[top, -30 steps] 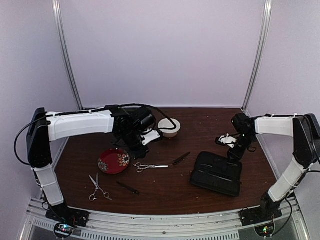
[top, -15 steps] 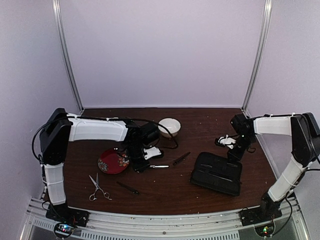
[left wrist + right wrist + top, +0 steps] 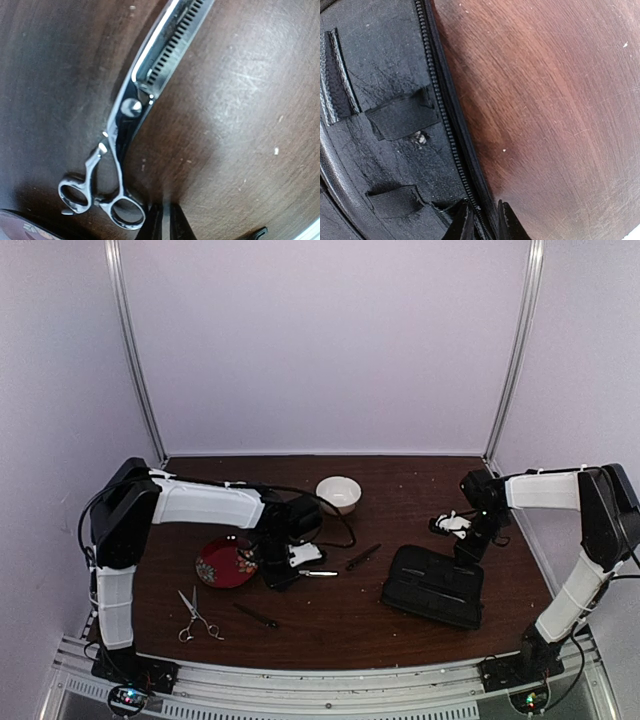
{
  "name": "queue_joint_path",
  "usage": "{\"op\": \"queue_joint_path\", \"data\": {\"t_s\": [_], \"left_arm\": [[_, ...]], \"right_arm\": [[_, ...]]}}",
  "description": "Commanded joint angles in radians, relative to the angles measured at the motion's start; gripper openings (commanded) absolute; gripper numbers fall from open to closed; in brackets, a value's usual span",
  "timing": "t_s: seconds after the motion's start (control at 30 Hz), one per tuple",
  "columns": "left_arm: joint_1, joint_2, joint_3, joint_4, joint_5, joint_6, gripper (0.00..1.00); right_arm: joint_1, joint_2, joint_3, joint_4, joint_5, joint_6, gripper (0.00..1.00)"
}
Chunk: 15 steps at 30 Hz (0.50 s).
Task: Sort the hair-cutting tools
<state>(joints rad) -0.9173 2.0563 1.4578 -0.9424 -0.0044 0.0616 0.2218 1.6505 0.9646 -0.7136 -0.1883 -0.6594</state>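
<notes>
I see the big brown surface (image 3: 420, 480) with everything on it. I tell each place from the red plate (image 3: 227, 562).

The left arm (image 3: 205, 505) bends low and reaches just to the right of the red plate. The right arm (image 3: 545, 490) reaches down far to the right of it.

The black case (image 3: 433, 587) lies flat, well apart from the red plate, on its right. The right gripper (image 3: 485, 221) is at the far edge of the case, and its jaws are part open with the zip edge between them.

The white bowl (image 3: 338, 493) sits behind the red plate and to its right.

The silver scissors with teeth (image 3: 131, 107) lie flat just to the right of the red plate, with the rings nearest to it. The left gripper (image 3: 163, 223) is right beside one ring. Its jaws are almost closed, with only a thin gap, and I see nothing between them.

The second silver scissors (image 3: 195, 615) lie in front of the red plate, toward the arm bases.

A thin black stick (image 3: 256, 615) lies in front of the red plate too, a bit to its right. Another black stick (image 3: 362, 557) lies to the right of the red plate, past the toothed scissors.
</notes>
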Motion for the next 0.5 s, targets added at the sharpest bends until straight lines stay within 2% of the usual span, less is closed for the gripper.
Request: {"op": "queue_joint_path", "data": {"t_s": [0.0, 0.07, 0.23, 0.47], "left_arm": [[0.0, 0.043, -0.015, 0.005, -0.057, -0.004, 0.07], [-0.001, 0.037, -0.021, 0.007, -0.062, -0.009, 0.0], [-0.012, -0.005, -0.025, 0.005, -0.085, -0.008, 0.0], [-0.012, -0.121, -0.052, 0.037, -0.09, 0.001, 0.0]], "right_arm": [[-0.005, 0.015, 0.023, -0.016, -0.025, -0.002, 0.17], [-0.006, 0.015, 0.021, -0.018, -0.029, -0.002, 0.15], [-0.006, 0.01, 0.021, -0.027, -0.047, -0.011, 0.09], [-0.004, -0.01, 0.028, -0.045, -0.066, -0.017, 0.09]]}}
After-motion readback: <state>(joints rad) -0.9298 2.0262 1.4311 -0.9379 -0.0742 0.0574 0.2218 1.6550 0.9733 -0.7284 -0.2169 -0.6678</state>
